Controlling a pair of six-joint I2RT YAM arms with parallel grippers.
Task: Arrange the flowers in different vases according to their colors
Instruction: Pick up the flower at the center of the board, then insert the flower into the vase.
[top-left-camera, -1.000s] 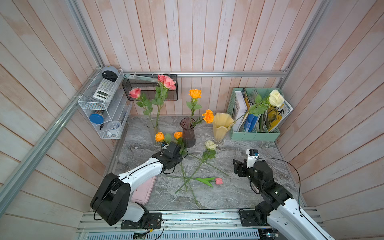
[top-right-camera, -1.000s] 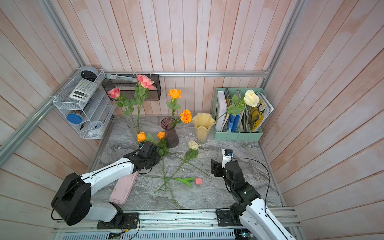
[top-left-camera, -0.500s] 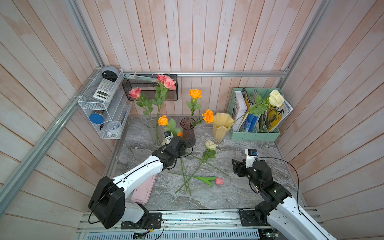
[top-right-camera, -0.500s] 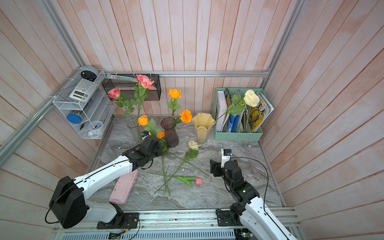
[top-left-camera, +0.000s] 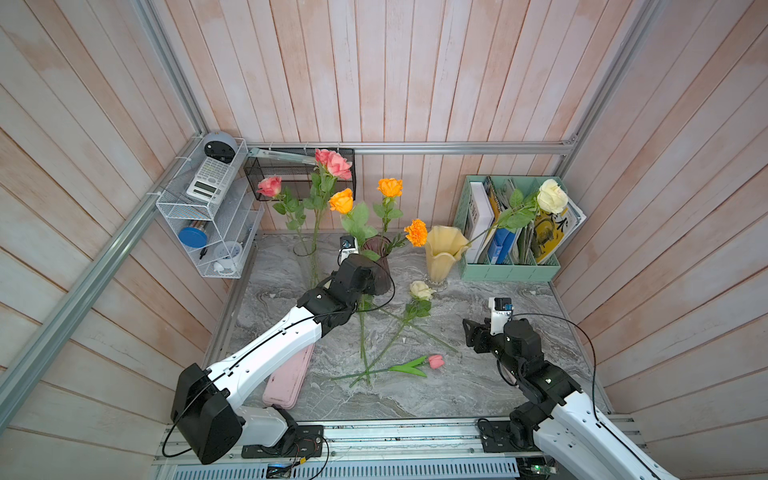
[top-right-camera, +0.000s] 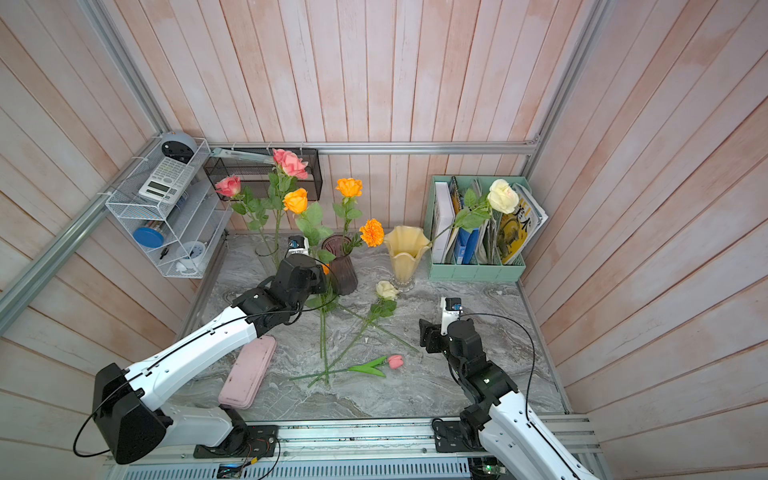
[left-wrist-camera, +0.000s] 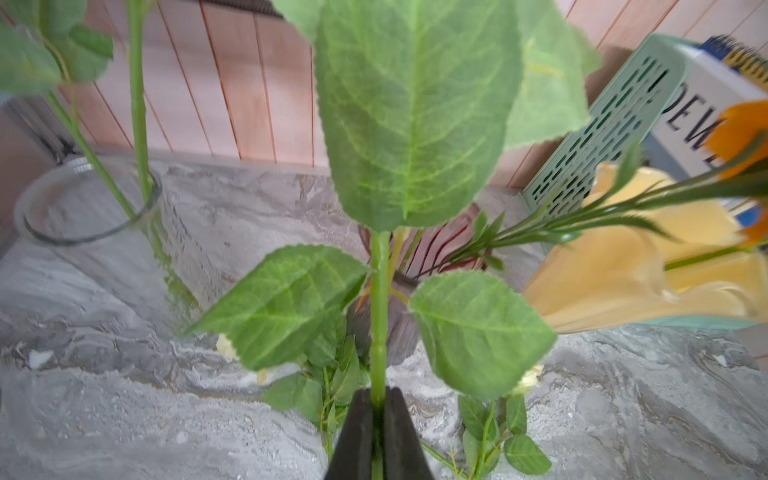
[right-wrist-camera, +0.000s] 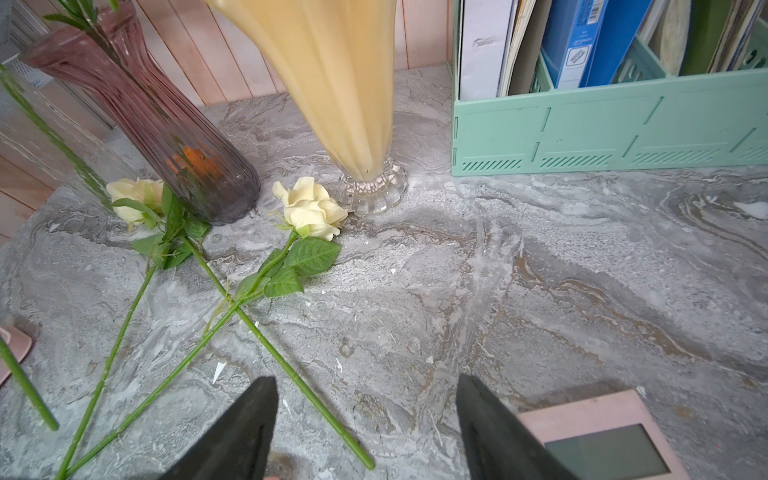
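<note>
1 orange rose (top-left-camera: 341, 200) pinched by stem in my left gripper (left-wrist-camera: 377, 405), frame centre; leaves may snag purple vase (top-right-camera: 344, 268), tipping it. My right gripper (right-wrist-camera: 363, 378) open, empty.

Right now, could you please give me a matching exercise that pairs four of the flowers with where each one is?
Flowers:
1. pink tulip
2. marigold
3. tall cream rose
4. orange rose nearest the clear vase

Places:
A. clamped in the left pincer
B. standing in the yellow vase
C. lying on the table
D. standing in the purple vase

Pairs: 1-C, 2-D, 3-B, 4-A.
</note>
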